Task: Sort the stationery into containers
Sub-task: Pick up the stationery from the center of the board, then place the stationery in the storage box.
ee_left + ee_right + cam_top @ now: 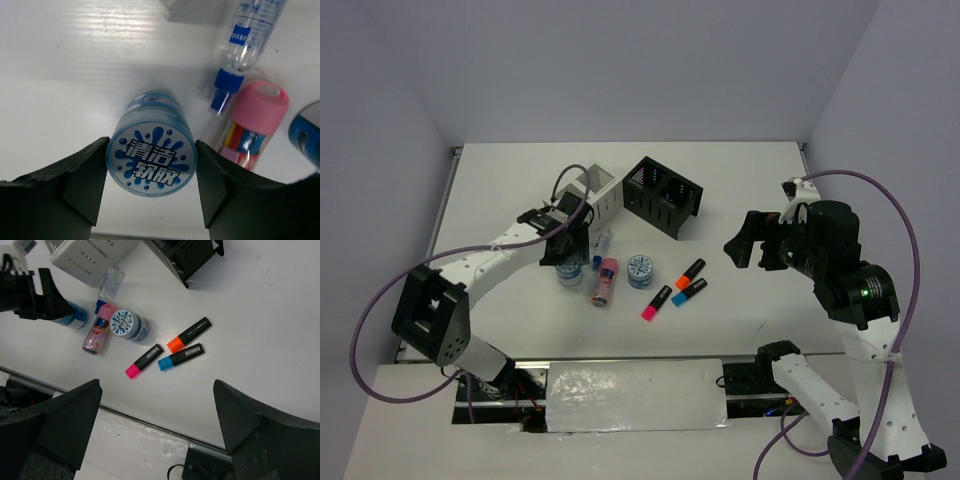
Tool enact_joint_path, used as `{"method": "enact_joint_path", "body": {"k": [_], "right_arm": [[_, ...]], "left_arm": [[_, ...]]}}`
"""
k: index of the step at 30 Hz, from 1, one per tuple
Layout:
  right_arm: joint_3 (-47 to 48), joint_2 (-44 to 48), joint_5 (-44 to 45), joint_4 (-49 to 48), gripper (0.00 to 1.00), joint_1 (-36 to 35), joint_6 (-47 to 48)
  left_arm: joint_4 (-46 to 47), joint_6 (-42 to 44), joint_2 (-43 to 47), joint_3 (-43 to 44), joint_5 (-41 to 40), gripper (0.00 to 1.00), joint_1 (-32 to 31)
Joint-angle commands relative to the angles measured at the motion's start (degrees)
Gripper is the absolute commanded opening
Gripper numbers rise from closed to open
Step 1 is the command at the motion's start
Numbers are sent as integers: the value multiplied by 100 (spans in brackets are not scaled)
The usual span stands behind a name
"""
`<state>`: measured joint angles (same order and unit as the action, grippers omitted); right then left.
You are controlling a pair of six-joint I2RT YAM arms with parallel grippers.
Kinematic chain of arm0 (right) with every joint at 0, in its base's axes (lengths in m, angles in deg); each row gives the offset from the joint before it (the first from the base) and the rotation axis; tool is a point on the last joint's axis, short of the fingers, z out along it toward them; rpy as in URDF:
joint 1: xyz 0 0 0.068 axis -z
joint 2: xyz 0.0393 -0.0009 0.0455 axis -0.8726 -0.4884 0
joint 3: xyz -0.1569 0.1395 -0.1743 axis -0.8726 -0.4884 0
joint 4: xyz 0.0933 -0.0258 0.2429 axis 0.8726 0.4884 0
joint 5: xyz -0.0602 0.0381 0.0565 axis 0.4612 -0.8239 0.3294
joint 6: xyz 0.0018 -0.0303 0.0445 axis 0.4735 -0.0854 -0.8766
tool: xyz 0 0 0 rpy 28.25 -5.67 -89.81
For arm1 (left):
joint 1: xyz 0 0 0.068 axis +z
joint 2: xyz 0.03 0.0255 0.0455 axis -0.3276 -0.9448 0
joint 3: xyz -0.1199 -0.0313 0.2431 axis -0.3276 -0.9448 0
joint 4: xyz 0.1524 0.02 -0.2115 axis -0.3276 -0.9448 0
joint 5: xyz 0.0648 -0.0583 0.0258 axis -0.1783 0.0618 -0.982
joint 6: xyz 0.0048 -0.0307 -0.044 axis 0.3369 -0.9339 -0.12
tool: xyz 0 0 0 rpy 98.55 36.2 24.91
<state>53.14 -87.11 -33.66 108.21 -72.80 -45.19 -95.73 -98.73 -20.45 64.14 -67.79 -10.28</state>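
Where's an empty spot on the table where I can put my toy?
Biggest bare patch: right of the three highlighters, in front of the black box. Another lies behind both boxes, along the far edge. It's crowded between the white box and the highlighters, where the left pincer grips a blue jar.

Robotics lab test cell, seen from above. A white table (770,190) fills the middle of the frame, boxed in by plain pale grey walls (620,60) at top, left and right. Two robot arms are bolted along the bottom edge, the left arm (480,262) at lower left and the right arm (865,290) at lower right, with purple cables (916,250) looping off them. Some stationery (688,291) and two slatted boxes (663,195) sit on the table.
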Motion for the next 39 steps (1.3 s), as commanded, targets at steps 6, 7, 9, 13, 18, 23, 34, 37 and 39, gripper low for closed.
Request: {"method": "enact_joint_path", "body": {"k": [6, 7, 9, 13, 18, 23, 34, 37, 39], "right_arm": [[81, 63, -88, -242, 100, -54, -15], [46, 54, -106, -277, 100, -54, -67], [2, 45, -238, -365, 100, -54, -129], [-16, 54, -352, -435, 100, -54, -164], [55, 63, -396, -356, 100, -62, -112], [-15, 133, -431, -339, 100, -54, -94], [-218, 98, -458, -409, 100, -62, -138], [-174, 36, -484, -409, 100, -62, -129], [-139, -8, -475, -400, 100, -54, -103]], "left_arm": [[-1494, 410, 997, 2718, -111, 0, -21], [-1529, 488, 935, 2973, -233, 0, -21], [-1390, 664, 611, 3518, -348, 0, 23], [-1117, 928, -136, 4205, -331, 0, 374], [-976, 1008, -910, 4785, -77, 0, 796], [-748, 1122, -1183, 4707, -42, 0, 919], [-441, 1043, -1157, 3925, 47, 0, 981], [-387, 1025, -1166, 3731, 21, 0, 990], [-352, 990, -1166, 3652, 38, 0, 981]]}}
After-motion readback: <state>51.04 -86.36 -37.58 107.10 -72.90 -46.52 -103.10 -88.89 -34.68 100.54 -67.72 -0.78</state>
